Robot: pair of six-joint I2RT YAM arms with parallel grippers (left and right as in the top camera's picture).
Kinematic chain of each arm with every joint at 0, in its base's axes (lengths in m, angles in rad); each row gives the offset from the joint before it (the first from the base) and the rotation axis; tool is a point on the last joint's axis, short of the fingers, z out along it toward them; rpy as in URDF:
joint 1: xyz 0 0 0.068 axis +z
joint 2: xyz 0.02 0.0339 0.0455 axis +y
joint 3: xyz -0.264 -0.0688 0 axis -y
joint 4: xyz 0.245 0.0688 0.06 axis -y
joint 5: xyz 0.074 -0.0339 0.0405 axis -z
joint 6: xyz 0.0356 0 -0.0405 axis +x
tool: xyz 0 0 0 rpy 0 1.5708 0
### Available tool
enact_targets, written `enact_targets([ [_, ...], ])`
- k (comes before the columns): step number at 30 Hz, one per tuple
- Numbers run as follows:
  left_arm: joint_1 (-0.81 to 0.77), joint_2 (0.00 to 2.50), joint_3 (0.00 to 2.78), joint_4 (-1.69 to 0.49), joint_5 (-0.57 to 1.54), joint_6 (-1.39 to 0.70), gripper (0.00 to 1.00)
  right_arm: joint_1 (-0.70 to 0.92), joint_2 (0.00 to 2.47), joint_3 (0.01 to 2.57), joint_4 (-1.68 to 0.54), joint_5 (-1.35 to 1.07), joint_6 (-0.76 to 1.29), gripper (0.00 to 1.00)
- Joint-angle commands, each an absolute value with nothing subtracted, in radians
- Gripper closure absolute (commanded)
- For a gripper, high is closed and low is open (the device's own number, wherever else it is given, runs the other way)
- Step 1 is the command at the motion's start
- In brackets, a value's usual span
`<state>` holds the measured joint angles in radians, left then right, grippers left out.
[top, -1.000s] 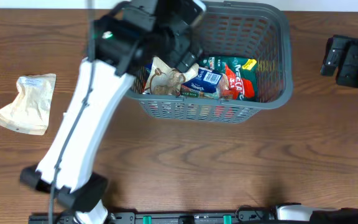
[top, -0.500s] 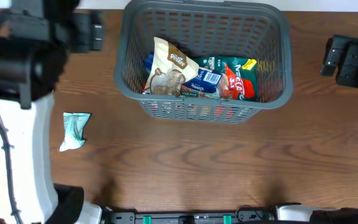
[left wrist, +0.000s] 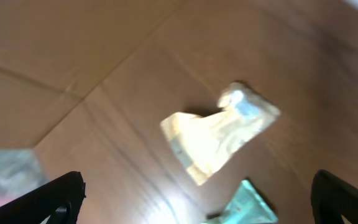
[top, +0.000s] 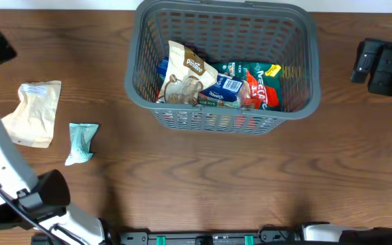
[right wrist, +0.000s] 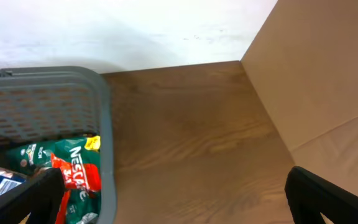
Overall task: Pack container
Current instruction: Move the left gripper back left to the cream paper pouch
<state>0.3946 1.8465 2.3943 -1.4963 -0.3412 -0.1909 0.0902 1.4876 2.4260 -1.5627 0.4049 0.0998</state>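
Grey plastic with slotted sides makes the container (top: 223, 121), which stands upright on the brown wooden tabletop (top: 250, 177) at its far middle, the open mouth facing up. Its long axis runs from the left side to the right side of the tabletop, and its far rim reaches the upper border of the overhead view.

Inside it, a beige packet with a brown drawing (top: 186, 78) leans near the left wall. A blue packet (top: 224, 88) lies beside it. A green and red packet (top: 260, 85) lies toward the right wall.

Well to the left of the container, a cream pouch (top: 31, 112) lies flat on the wood. A small teal packet (top: 82, 141) lies just beside it, nearer to the front edge.

The left tool (left wrist: 197, 190) hangs above these two. Its dark fingertips (left wrist: 61, 193) stand wide apart at the lower corners of the blurred wrist view, with nothing between them.

The right tool (right wrist: 166, 199) is at the right edge of the tabletop, apart from the container. Its fingers are also spread wide and hold nothing. Its camera sees the right end of the container with the green and red packet inside.
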Motion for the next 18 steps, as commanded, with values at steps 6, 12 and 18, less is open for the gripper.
enact_targets([
  [6,0.5,1.959,2.332,-1.475,-0.326,-0.133,0.01,0.086,1.491,2.431,-1.565,0.418,0.116,0.01],
  [12,0.508,2.079,2.292,-1.482,-0.258,-0.045,0.03,0.086,1.491,2.431,-1.565,0.418,0.116,0.01],
  [18,0.508,2.145,2.292,-1.564,-0.25,-0.12,0.01,0.086,1.491,2.431,-1.565,0.418,0.116,0.01],
])
